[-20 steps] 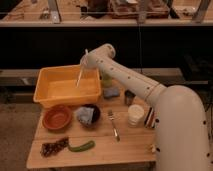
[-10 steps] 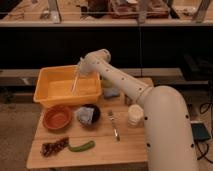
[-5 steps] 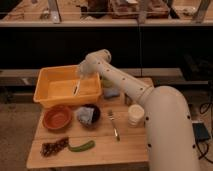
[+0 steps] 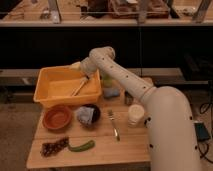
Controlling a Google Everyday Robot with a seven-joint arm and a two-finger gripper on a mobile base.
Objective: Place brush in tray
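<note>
The yellow tray (image 4: pixel 50 97) stands at the back left of the wooden table. The cream-white brush (image 4: pixel 80 86) is inside it, slanting from the tray's right side down toward its floor, light end low. My gripper (image 4: pixel 83 69) is over the tray's right rear part, right above the brush's upper end. I cannot make out whether it touches the brush.
An orange-brown bowl (image 4: pixel 57 118) and a dark bowl holding a cloth (image 4: pixel 87 115) stand in front of the tray. A fork (image 4: pixel 114 125), a white cup (image 4: pixel 135 114), a blue sponge (image 4: pixel 111 92), a green pepper (image 4: pixel 81 146) and a dark snack (image 4: pixel 54 147) lie on the table (image 4: pixel 110 150).
The gripper opened and let go of the brush in the tray. In the last half second the gripper has moved a little.
</note>
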